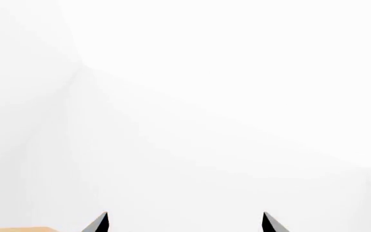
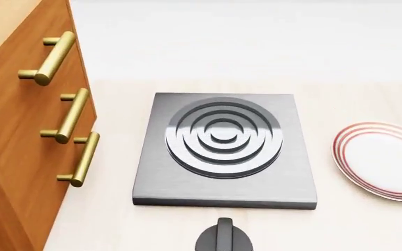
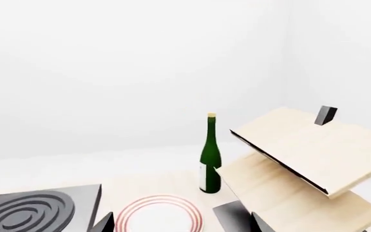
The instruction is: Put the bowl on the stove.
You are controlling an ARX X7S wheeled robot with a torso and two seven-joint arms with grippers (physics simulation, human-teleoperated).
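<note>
The stove (image 2: 223,149) is a square dark-grey metal slab with a round ringed burner, lying in the middle of the pale counter in the head view. Its corner also shows in the right wrist view (image 3: 34,210). The bowl is out of view in every frame. Neither gripper shows in the head view. My left gripper (image 1: 184,223) is open, its two tips apart against bare white wall. My right gripper (image 3: 182,223) is open and empty, its tips apart above the counter near the plate.
A flat white plate with red rings (image 2: 386,159) lies right of the stove. A black round knob (image 2: 223,239) sits in front of the stove. A wooden cabinet with brass handles (image 2: 26,136) stands at the left. A green bottle (image 3: 209,157) and a wooden shelf (image 3: 301,159) stand at the right.
</note>
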